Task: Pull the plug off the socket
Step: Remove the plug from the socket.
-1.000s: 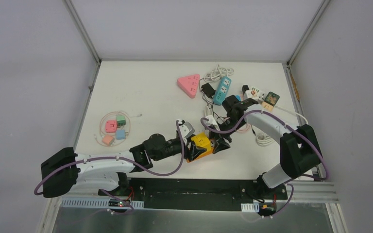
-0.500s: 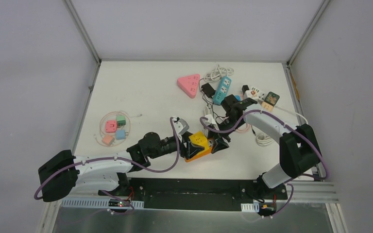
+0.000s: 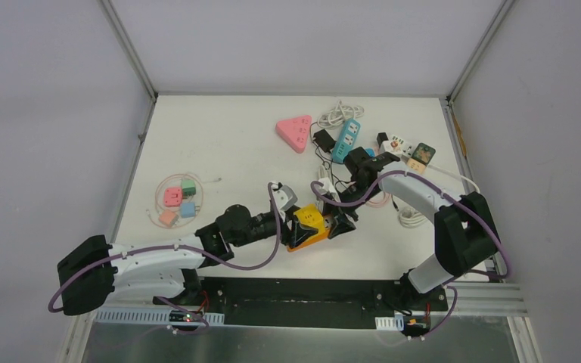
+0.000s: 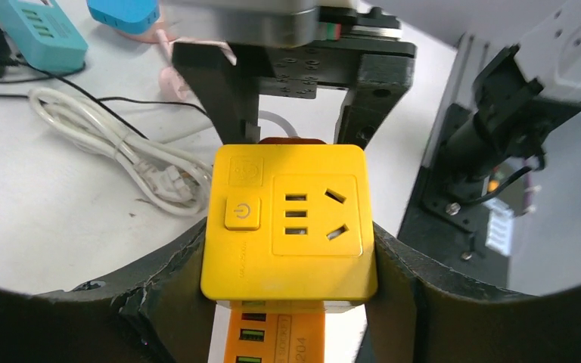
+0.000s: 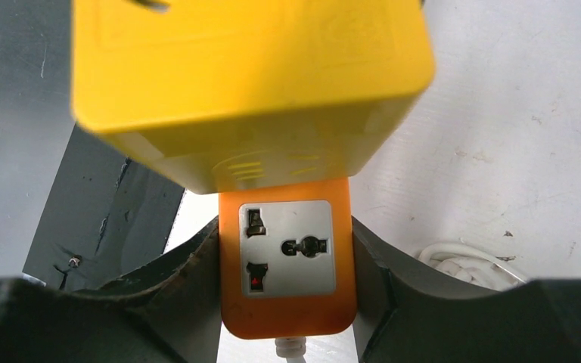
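So my left gripper is clamped on the yellow cube plug, and my right gripper has the orange socket strip pinched. The cube sits tight against the strip, near the table's front edge.

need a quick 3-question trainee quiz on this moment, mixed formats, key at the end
1. Multiple choice: the left gripper is shut on which item?
A) teal power strip
B) yellow socket cube
C) white cable
2. True or false: the right gripper is open and holds nothing.
3. Short answer: what colour is the triangular power strip?

Key
1. B
2. False: it is shut on the orange socket block, which touches the cube's underside.
3. Pink
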Controlling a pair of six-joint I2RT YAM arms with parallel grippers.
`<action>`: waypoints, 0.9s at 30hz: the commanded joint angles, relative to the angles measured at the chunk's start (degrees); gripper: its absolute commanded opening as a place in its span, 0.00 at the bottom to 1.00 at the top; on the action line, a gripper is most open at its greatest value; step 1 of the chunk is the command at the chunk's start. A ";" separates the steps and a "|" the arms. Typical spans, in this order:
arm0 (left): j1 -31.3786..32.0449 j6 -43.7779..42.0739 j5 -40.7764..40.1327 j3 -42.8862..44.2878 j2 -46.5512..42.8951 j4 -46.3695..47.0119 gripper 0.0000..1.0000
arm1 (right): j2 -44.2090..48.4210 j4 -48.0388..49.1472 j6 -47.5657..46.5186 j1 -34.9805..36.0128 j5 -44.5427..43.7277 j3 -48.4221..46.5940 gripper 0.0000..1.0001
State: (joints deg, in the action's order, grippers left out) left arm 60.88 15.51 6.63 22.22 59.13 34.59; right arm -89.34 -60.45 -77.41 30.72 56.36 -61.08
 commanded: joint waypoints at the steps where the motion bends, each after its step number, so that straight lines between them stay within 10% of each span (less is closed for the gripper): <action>1: 3.98 -16.63 -4.02 7.83 -4.05 -6.25 0.00 | -0.31 -1.99 0.33 -0.57 -3.45 -0.88 0.00; 9: -0.02 -0.75 -7.93 5.54 -7.32 -2.59 0.00 | -0.64 -2.04 0.33 -0.57 -3.54 -0.97 0.00; 27: -6.40 2.54 -16.08 10.41 -13.30 -30.91 0.00 | 1.21 -4.80 -1.16 -2.34 -3.54 -2.37 0.00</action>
State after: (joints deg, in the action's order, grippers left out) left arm 57.89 14.02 -5.15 29.54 47.09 6.81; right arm -90.19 -63.11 -77.08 28.91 51.22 -61.10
